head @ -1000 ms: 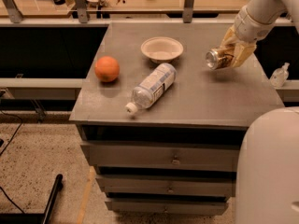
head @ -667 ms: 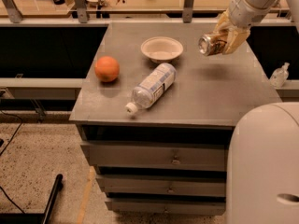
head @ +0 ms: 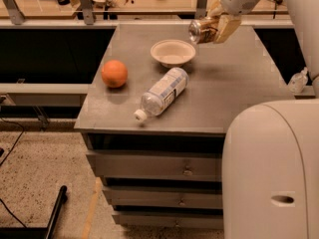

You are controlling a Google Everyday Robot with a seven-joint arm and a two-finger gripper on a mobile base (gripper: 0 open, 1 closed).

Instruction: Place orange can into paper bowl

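Observation:
The orange can (head: 203,30) lies sideways in my gripper (head: 215,27), its silver end facing left. The gripper is shut on it and holds it in the air, just right of and above the paper bowl (head: 173,52). The off-white bowl stands empty on the grey table (head: 234,83), toward the back middle. My arm comes down from the upper right.
A round orange fruit (head: 114,73) sits at the table's left. A clear plastic bottle (head: 161,93) with a white cap lies on its side in front of the bowl. Drawers are below the tabletop. The robot's white body (head: 271,168) fills the lower right.
The gripper has carried the can up off the table's right side and leftward, ending close beside the bowl. Bowl, fruit and bottle have not moved.

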